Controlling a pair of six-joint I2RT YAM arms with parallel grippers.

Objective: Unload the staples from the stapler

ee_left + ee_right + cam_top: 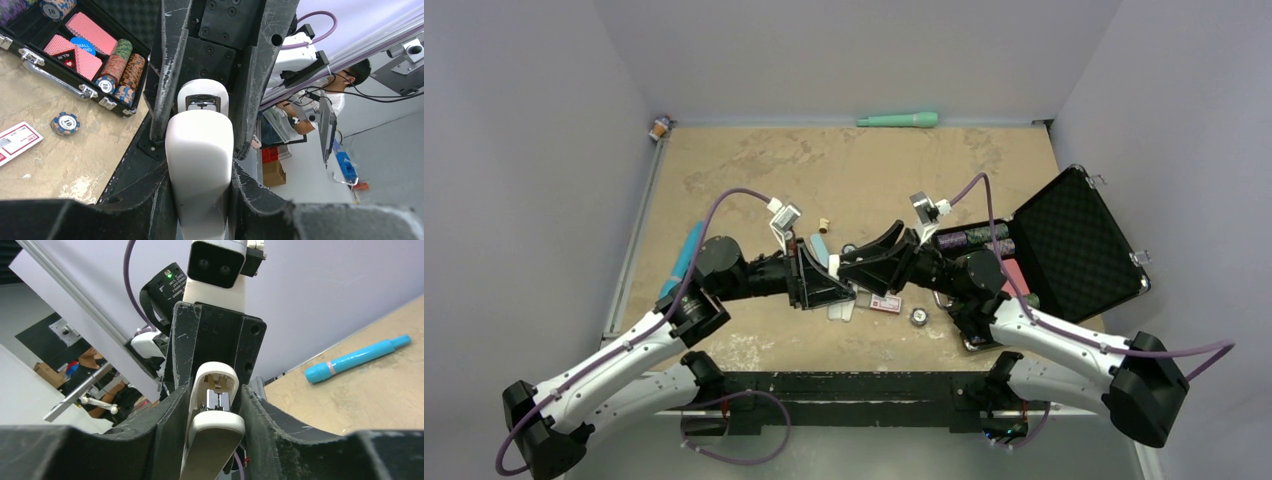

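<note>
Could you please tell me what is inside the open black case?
Stacked poker chips, red-backed cards and a blue disc; the rest is hidden behind the right gripper.

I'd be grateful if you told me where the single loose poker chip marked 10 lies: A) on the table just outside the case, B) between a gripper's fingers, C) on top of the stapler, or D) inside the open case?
A: in the left wrist view the poker chip lies flat on the table, just outside the open case.
</note>
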